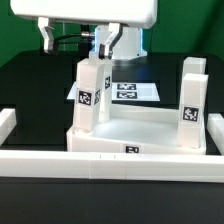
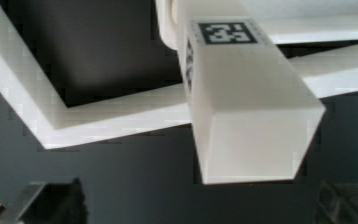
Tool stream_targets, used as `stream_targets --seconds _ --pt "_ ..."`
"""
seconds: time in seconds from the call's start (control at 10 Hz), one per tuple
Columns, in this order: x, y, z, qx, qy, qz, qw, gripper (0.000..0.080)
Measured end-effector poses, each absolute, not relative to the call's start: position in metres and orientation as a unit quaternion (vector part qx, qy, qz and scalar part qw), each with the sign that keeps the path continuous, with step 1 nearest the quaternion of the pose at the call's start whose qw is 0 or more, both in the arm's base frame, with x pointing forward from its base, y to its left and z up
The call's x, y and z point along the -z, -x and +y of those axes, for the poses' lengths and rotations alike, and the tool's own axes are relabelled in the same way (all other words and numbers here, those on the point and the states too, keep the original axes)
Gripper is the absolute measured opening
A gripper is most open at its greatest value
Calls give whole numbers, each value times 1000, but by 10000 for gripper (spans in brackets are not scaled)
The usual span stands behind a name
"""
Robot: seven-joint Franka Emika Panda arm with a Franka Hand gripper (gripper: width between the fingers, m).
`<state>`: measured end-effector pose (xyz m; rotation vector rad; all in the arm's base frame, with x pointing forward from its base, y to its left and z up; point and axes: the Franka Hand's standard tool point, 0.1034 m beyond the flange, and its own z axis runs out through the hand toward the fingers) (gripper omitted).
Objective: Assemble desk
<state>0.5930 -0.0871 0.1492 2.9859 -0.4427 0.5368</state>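
We see the desk top (image 1: 140,128), a smooth white plastic tray, on the matte black table (image 1: 30,80) against the border rail (image 1: 100,160). Square-bar tagged legs (image 1: 92,90) stand upright in its corners. Our gripper (image 1: 104,47) hangs released above one leg.

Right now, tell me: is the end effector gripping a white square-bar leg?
No, the end effector hangs open above the upright white square-bar leg, touching nothing.
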Motion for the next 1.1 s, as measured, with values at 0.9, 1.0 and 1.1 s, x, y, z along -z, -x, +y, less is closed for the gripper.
stream_targets --seconds 0.9,1.0,1.1 --pt "-142 -590 -93 44 -986 -160 -1 649" --pt "-140 -595 -92 35 -986 -160 3 649" --pt "-140 -596 -87 37 -986 -160 2 649"
